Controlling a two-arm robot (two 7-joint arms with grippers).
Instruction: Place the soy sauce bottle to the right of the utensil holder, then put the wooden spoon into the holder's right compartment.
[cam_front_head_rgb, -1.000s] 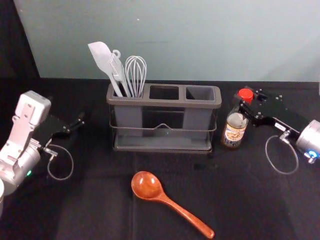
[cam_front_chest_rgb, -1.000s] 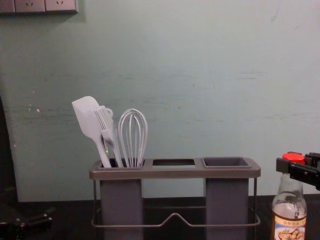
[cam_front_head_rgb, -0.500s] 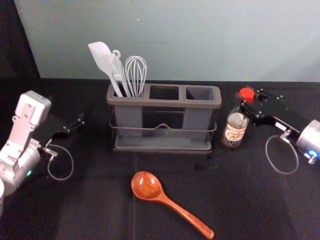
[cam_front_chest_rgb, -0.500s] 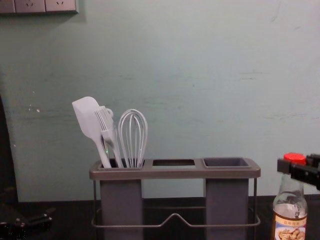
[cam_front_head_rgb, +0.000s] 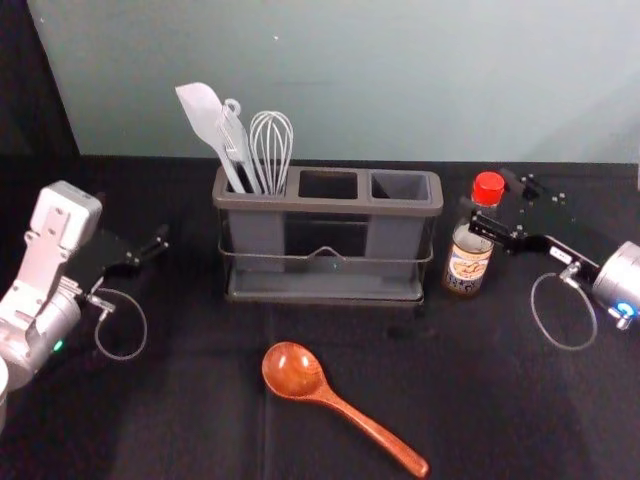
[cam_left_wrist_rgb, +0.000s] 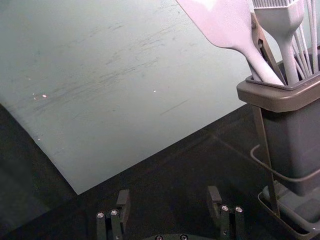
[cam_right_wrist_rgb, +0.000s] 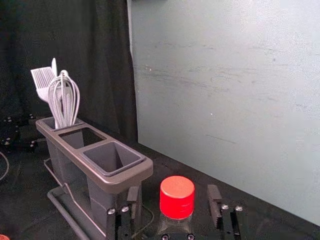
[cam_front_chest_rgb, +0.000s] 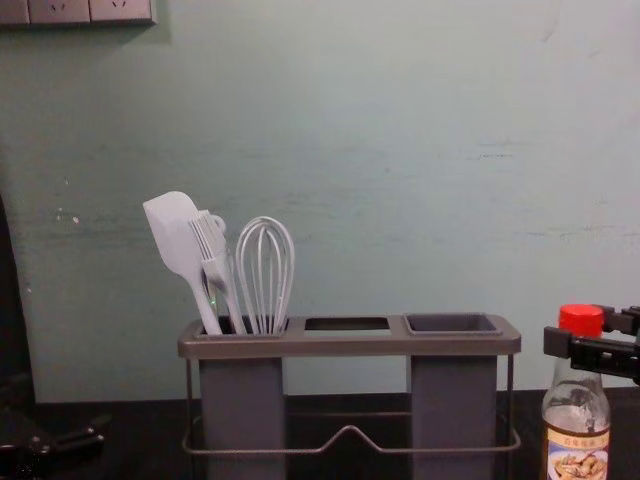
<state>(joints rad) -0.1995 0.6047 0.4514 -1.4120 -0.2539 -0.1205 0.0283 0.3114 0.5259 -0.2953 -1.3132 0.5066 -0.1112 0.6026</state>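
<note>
The soy sauce bottle (cam_front_head_rgb: 468, 262) stands upright on the table, just right of the utensil holder (cam_front_head_rgb: 330, 205). Around its neck, my right gripper (cam_front_head_rgb: 492, 204) is open. In the right wrist view the red cap (cam_right_wrist_rgb: 177, 197) sits between the spread fingers of my right gripper (cam_right_wrist_rgb: 173, 201), with a gap on either side. The wooden spoon (cam_front_head_rgb: 293, 372) lies in front of the holder, bowl toward the left and handle toward the front right. My left gripper (cam_front_head_rgb: 152, 250) is parked at the left, open and holding nothing; its wrist view shows the left gripper (cam_left_wrist_rgb: 168, 197) with fingers apart.
A spatula (cam_front_head_rgb: 205, 120), a brush and a whisk (cam_front_head_rgb: 271, 150) stand in the holder's left compartment. The middle and right compartments (cam_front_head_rgb: 400, 186) are empty. A pale wall (cam_front_chest_rgb: 400, 150) rises behind the table.
My right gripper's fingers have opened and come away from the bottle's neck. The cap has shifted slightly left. My left arm, the spoon and the holder are unmoved.
</note>
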